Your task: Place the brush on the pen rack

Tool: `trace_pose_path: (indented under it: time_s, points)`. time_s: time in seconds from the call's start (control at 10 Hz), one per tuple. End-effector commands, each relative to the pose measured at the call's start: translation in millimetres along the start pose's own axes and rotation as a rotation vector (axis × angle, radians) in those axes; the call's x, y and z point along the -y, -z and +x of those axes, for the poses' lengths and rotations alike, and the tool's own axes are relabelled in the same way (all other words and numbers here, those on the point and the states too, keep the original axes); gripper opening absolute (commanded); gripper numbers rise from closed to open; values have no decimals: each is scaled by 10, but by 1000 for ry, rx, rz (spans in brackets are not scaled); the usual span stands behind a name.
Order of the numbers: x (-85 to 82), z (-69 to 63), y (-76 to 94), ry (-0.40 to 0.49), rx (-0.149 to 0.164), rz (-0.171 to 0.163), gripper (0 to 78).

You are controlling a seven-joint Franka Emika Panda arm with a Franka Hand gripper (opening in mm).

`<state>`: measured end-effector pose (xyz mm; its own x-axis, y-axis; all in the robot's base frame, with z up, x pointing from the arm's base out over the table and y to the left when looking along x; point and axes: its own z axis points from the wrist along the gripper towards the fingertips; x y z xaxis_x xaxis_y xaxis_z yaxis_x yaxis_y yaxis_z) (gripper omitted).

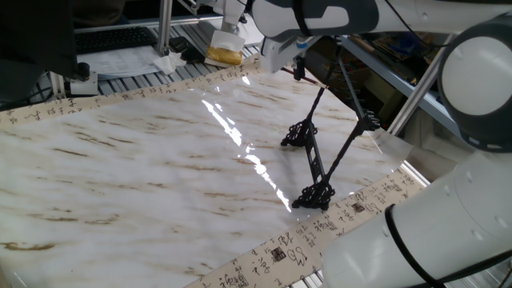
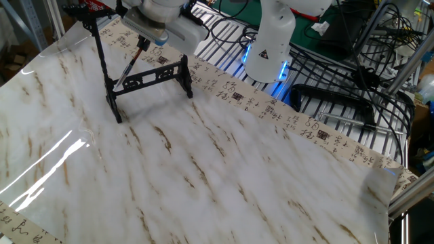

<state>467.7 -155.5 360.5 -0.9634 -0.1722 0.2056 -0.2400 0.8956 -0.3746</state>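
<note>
Gripper (image 2: 141,43) apparently pinches brush (image 2: 129,69) above pen rack (image 2: 150,78).

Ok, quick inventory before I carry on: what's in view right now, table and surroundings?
Pen rack: one, black, far end of the marble-patterned table.
Brush: one, dark shaft, slanting down from the gripper over the rack.
Calligraphy-print borders: two, beige, along opposite table edges.
Keyboard: one, black, behind the table.
Robot base: one, white, blue lights.
Gripper: one, above the rack, shut on the brush's upper end.
</note>
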Motion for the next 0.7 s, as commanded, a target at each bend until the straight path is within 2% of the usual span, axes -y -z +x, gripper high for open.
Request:
trace_pose_path:
  time_s: [0.1,0.7]
  points:
    - [7,0,8,0,4,-3,12]
    - [-13,45,-43,0,19,-2,12]
